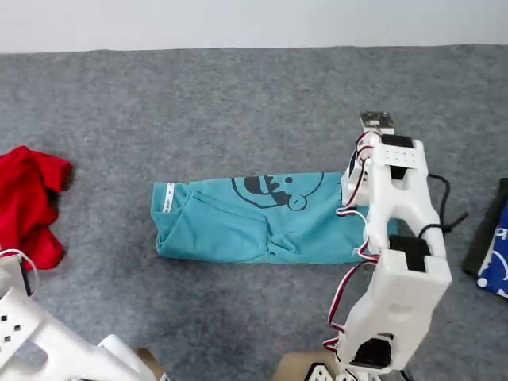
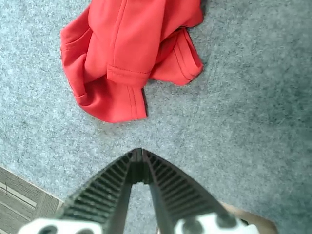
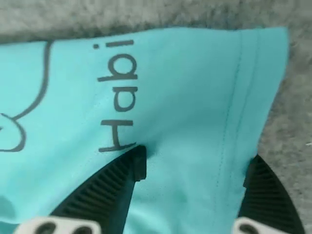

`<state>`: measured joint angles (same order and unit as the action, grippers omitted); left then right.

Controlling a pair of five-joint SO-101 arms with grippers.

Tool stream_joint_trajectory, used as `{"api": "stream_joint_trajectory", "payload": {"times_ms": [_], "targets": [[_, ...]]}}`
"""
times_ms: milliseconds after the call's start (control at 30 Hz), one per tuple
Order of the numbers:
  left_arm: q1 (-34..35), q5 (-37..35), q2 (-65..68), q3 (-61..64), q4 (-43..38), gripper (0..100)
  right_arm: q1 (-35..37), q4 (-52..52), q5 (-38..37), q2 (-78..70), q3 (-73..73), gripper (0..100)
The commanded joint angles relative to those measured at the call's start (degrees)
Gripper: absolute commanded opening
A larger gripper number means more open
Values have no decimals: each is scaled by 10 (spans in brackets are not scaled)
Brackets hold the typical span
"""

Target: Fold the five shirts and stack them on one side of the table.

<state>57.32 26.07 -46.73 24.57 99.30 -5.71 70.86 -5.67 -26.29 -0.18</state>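
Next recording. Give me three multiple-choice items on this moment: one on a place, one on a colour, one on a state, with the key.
1. Where does the red shirt lie in the high view?
A. crumpled at the left edge of the table
B. folded flat at the middle
C. held up in the air

2. What colour is the shirt under the right end effector?
A. yellow
B. white
C. teal

3. How is the left end effector?
A. open around the red shirt
B. shut, holding nothing
C. shut on the red shirt

Key:
1 A: it sits bunched at the far left of the high view.
2 C: the end effector stands open astride the hem of the teal shirt.
3 B: it is closed tip to tip over bare table, apart from the red shirt.
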Motion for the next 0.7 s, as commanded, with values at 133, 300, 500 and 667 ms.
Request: {"api": "stream_joint_trajectory", "payload": {"times_ms": [133, 300, 500, 667], "targets": [[-3, 3, -8, -3, 11, 4, -23, -3, 8, -32, -50, 322], [-3, 3, -6, -3, 11, 4, -23, -2, 7, -37, -50, 291], [-3, 3, -6, -3, 11, 4, -25, -3, 7, -29, -52, 61], [-3, 3, -9, -3, 11, 4, -44, -3, 4, 0, -54, 9]]}}
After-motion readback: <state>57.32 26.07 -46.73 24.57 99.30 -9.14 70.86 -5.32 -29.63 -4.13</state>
